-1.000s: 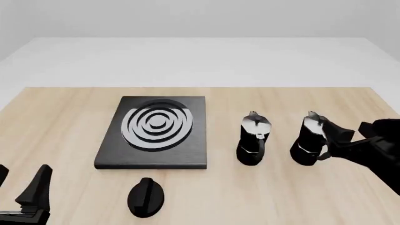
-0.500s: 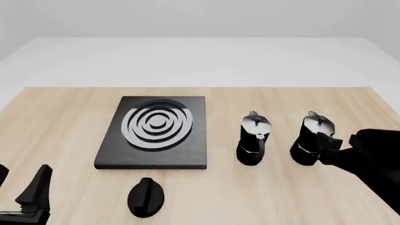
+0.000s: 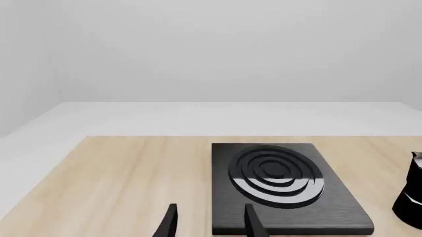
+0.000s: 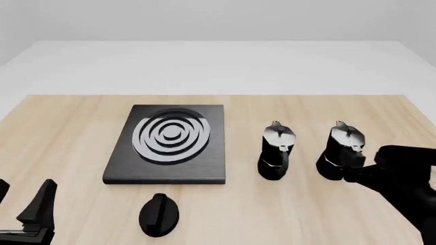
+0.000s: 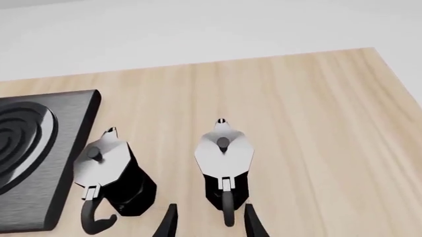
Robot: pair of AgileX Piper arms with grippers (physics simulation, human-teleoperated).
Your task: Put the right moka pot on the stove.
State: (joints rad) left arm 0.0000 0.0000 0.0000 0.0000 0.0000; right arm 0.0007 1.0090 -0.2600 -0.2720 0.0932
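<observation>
Right of twin: right moka pot (image 4: 338, 150), black, silvery lid.

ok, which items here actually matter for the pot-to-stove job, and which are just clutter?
In play:
- right moka pot, its handle between the open fingers of the right gripper
- stove, no pot on it

Just lying about:
- left moka pot, standing between stove and target pot
- black oval knob, in front of the stove
- left gripper, open, holding nothing

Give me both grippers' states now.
Left gripper: open, holding nothing.
Right gripper: open, fingers either side of the right moka pot's handle, not gripping.
</observation>
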